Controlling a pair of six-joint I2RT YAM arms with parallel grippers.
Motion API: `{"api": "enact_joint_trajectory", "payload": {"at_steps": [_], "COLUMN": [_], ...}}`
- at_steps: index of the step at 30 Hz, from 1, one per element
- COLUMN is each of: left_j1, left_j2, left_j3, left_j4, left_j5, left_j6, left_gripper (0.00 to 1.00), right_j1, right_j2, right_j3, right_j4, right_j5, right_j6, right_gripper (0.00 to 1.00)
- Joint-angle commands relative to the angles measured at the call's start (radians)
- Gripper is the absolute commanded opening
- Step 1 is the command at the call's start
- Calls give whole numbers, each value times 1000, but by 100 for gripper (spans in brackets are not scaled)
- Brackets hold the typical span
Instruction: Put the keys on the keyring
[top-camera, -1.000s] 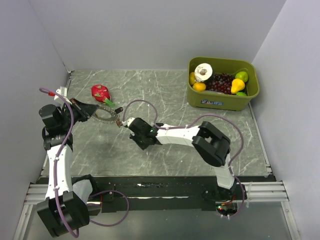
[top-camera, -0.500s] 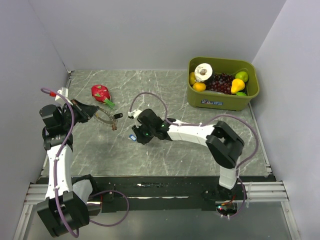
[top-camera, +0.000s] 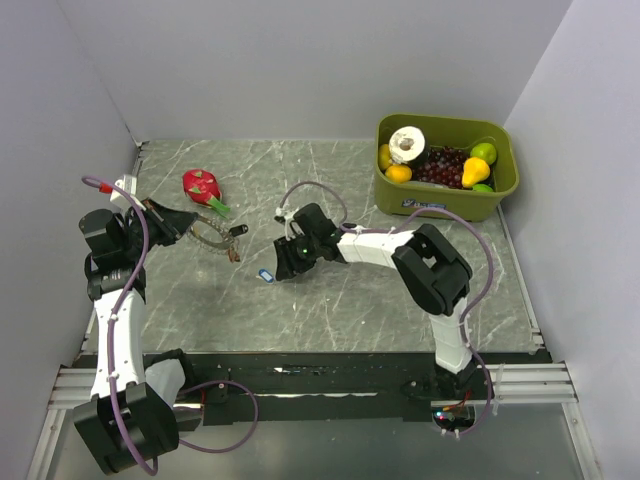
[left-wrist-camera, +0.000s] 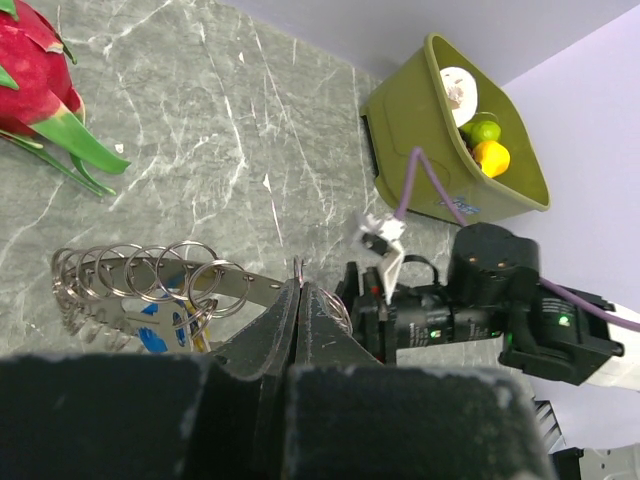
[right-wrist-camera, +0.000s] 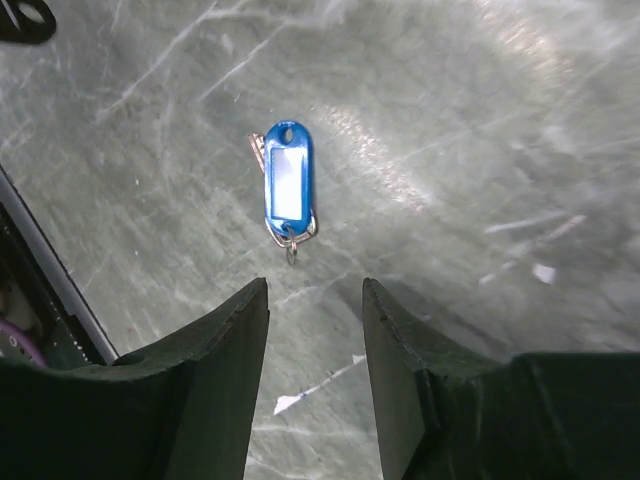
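One small blue-tagged key (right-wrist-camera: 288, 185) lies flat on the grey marbled counter (top-camera: 330, 180), a little left of the middle, touching nothing; its metal end points toward the right fingers (right-wrist-camera: 235, 350), which hang just above it and stand apart, gripping nothing, the key just beyond their tips toward 12 o'clock in the wrist view. From above, the key sits at about 9 o'clock of those fingers. The keyring (top-camera: 210, 232) is up off the counter at roughly 10 o'clock from the key, well apart from it; the left fingers (left-wrist-camera: 300, 300) are clenched on its edge, and several smaller rings hang along its band, with a bit of blue showing among them that I cannot make out. A black fob (top-camera: 237, 230) dangles at the ring's 3 o'clock side; a dragon fruit (top-camera: 200, 185) rests at 11 o'clock of the ring; a green bin (top-camera: 447, 205) of fruit stands in the counter's 2 o'clock corner.
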Motion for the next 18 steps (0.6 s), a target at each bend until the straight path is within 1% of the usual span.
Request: {"api": "enact_joint_trajectory", "payload": {"at_steps": [1, 10, 13, 14, 18], "left_j1": [2, 2, 2, 2, 2], "left_j2": [-20, -23, -25, -25, -26], "left_j3": [35, 30, 30, 30, 33], "left_j4": [62, 67, 65, 64, 62], "left_j5": [28, 34, 34, 33, 36], "left_j6": [2, 1, 2, 4, 5], "left_gripper": [1, 1, 1, 1, 1], "right_j1": [15, 19, 21, 24, 33], "right_j2": [46, 102, 125, 128, 141], "right_j3": [69, 111, 132, 140, 154], "right_j4": [2, -27, -42, -47, -59], "right_j5": [-70, -56, -46, -45, -44], "right_j6": [23, 37, 37, 39, 31], "right_gripper": [50, 48, 43, 40, 33]}}
